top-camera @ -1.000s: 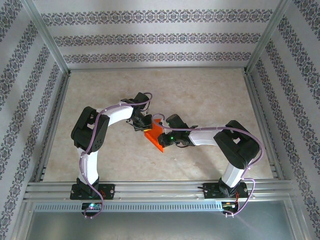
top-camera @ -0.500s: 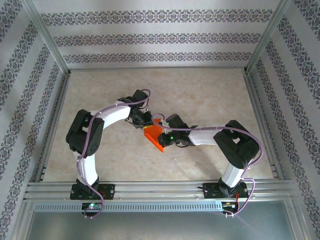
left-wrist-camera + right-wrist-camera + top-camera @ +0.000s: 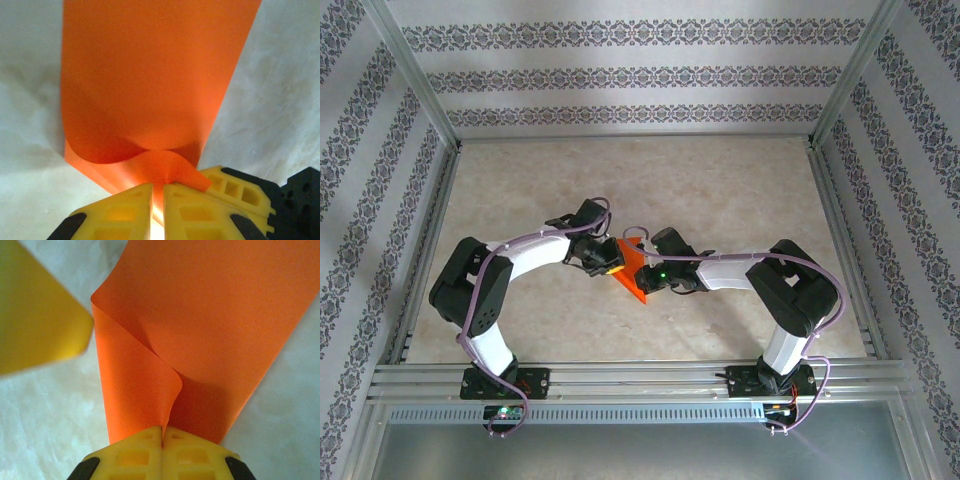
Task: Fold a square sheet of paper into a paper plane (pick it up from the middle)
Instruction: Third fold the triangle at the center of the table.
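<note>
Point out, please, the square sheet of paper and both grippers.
square sheet of paper (image 3: 150, 75), left wrist view, on its broad face.
left gripper (image 3: 158, 189), left wrist view, between its yellow fingertips.
right gripper (image 3: 162, 431), right wrist view, between its yellow fingertips.

Right gripper (image 3: 162, 440) pinching an orange-red sheet of paper (image 3: 220, 315) over a pale table (image 3: 50, 430).
At 6 o'clock, two yellow fingertips press together with a curled flap of the paper caught between them. From there the sheet fans upward, one panel rising toward 11 o'clock and a broader one spreading toward 1 and 2 o'clock, with a shadowed fold where they meet. A blurred yellow shape (image 3: 35, 310) sits at 10 o'clock. The mottled off-white tabletop shows at 8 and 4 o'clock.
</note>
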`<state>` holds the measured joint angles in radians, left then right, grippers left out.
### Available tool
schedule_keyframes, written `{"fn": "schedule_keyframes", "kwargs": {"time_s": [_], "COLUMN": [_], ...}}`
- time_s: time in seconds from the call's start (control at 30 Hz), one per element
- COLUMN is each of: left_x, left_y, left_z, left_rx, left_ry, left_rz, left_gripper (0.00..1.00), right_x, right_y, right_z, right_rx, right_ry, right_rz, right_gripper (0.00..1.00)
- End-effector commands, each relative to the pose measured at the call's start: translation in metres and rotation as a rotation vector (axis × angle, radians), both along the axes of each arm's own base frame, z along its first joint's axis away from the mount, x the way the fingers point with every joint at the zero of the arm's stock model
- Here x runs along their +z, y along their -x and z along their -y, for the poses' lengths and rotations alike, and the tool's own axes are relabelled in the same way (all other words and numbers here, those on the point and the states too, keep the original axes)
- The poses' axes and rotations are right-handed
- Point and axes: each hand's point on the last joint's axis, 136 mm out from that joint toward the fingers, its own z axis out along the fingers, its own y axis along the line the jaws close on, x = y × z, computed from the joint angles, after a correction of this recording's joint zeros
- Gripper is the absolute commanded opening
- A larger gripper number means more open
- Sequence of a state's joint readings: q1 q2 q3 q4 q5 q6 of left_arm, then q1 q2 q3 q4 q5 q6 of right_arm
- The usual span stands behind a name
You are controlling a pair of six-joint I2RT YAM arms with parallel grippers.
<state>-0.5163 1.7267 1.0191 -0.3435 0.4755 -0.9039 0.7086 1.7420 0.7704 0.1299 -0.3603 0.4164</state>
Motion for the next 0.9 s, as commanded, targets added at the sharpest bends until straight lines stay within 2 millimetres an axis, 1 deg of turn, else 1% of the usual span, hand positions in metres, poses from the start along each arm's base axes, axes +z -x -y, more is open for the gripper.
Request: {"fn": "schedule_keyframes", "kwargs": {"time_s": [0.0, 0.17, 0.4, 0.57, 0.87], "left_x": [0.003, -0.006, -0.023, -0.031, -0.039], "left_y": [-0.003, 0.005, 0.017, 0.021, 0.023], "left_z": [0.015, 0.02, 0.016, 0.012, 0.009], "left_rx": [0.009, 0.007, 0.026, 0.032, 0.034], "left_ry": [0.039, 0.013, -0.01, -0.022, -0.043], "left_rz": [0.013, -0.012, -0.05, -0.062, -0.069], "left_gripper": [0.13, 0.11, 0.1, 0.09, 0.09], "right_x": [-0.01, -0.011, -0.013, -0.014, -0.015], "right_y": [-0.002, -0.002, -0.001, -0.001, -0.001], "right_z": [0.006, 0.008, 0.01, 0.011, 0.011], "right_rx": [-0.015, -0.022, -0.026, -0.03, -0.03], "right_ry": [0.037, 0.042, 0.05, 0.05, 0.053], "right_rz": [-0.028, -0.031, -0.038, -0.045, -0.053], "right_gripper": [0.02, 0.02, 0.02, 0.02, 0.02]}}
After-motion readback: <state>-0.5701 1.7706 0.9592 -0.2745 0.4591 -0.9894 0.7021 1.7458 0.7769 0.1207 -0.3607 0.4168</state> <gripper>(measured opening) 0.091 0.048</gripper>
